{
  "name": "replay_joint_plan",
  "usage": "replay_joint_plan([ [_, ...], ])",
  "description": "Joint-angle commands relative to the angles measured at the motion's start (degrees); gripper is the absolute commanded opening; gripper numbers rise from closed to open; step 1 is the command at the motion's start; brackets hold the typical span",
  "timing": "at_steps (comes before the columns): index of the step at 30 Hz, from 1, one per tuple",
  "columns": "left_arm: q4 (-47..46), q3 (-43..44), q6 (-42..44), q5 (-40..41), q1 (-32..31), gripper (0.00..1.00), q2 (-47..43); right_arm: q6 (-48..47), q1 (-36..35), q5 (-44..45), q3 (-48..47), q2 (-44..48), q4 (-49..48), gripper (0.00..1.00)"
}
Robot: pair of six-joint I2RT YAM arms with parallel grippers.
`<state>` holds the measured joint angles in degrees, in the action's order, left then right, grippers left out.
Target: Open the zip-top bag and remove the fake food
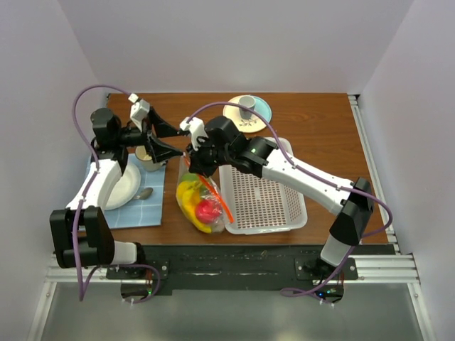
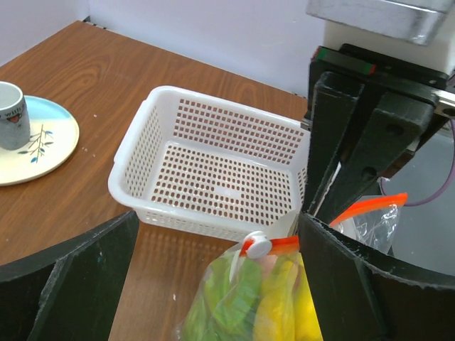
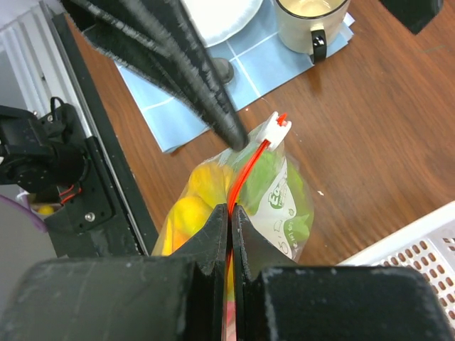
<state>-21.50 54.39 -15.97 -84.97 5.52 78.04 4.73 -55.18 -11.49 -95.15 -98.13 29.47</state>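
Observation:
The clear zip-top bag point(image 1: 201, 206) hangs by its orange-red zip strip point(image 3: 245, 167) just left of the white basket. Inside it are the fake food pieces: yellow ones point(image 1: 188, 194), a red fruit point(image 1: 207, 211) and green pieces point(image 2: 227, 298). My right gripper point(image 3: 231, 211) is shut on the zip strip below the white slider point(image 3: 279, 128). It also shows in the top view point(image 1: 193, 165). My left gripper point(image 2: 217, 231) is open. The slider point(image 2: 256, 245) lies between its fingers, close to the right finger point(image 2: 355, 284) and not pinched. In the top view the left gripper point(image 1: 181, 142) sits at the bag's top end.
The empty white basket point(image 1: 298, 206) stands right of the bag. A plate with a grey cup point(image 1: 247, 108) is at the back. A cream mug point(image 3: 309, 21), a white plate point(image 1: 124, 188) and a spoon point(image 1: 142, 193) rest on a blue cloth point(image 1: 153, 206) at the left.

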Motion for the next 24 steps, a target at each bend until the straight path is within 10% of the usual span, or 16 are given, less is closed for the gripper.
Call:
replay_joint_plan([
  [1,-4.61,-0.95,-1.35,-12.94,-0.68,0.99,0.96,-2.01,1.56,0.59,-2.41,3.64,-1.35,0.00],
  [17,9.10,2.38,13.24,-12.77,-2.88,1.00,9.49,0.10,4.82,-4.16,-1.43,5.32,-2.76,0.00],
  [24,31.60,10.12,32.04,-12.85,-3.14,1.00,11.35,0.19,4.90,-5.21,-1.79,4.79,-1.79,0.00],
])
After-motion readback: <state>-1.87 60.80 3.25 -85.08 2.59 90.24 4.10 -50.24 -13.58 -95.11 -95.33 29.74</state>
